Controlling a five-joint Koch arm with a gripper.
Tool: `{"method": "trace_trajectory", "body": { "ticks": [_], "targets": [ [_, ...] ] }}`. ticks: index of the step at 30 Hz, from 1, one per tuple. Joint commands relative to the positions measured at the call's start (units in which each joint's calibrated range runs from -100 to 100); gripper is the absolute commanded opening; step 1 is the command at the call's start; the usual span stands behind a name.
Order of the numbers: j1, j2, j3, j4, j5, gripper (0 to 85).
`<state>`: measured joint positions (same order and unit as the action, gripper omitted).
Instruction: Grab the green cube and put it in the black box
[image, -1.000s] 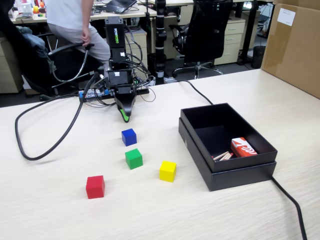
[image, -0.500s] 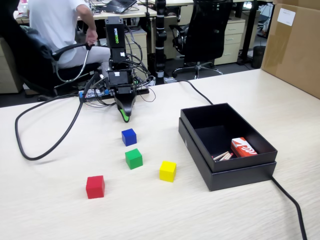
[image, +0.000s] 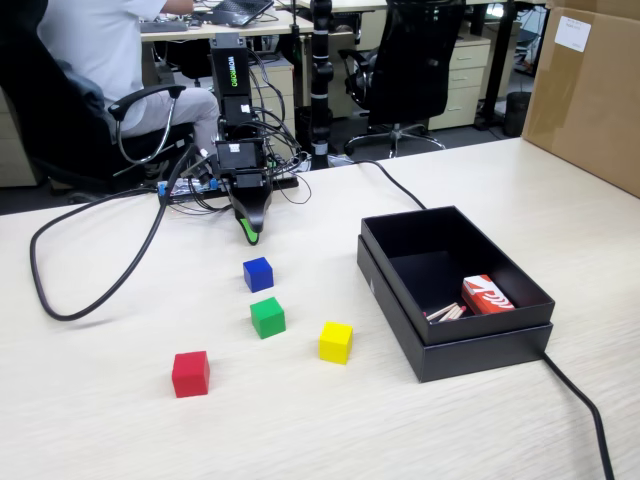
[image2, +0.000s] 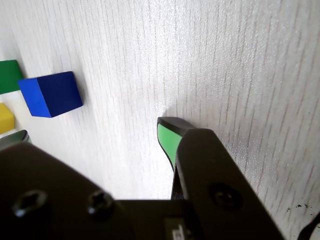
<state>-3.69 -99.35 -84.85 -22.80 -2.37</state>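
arm parked at its base, gripper pointed down near the table, nothing between the jaws.

both tips showed in the wrist view, spread wide apart, so the gripper was open. green cube sat on the table well ahead of the jaws, past the blue cube; black box lay off to the right in the fixed view, mouth up and ready to take it. reach looked not yet begun.
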Motion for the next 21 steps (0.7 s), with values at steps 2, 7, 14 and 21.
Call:
{"method": "trace_trajectory", "body": {
  "ticks": [2, 7, 14, 21],
  "targets": [
    [0.00, 0.96, -0.19, -3.94, 0.63, 48.8],
    [0.68, 1.19, 10.32, -15.17, 1.56, 47.7],
    [1.86, 5.89, 29.18, -27.61, 1.76, 47.6],
    [1.76, 20.92, 52.48, -33.40, 2.15, 47.3]
  ]
}}
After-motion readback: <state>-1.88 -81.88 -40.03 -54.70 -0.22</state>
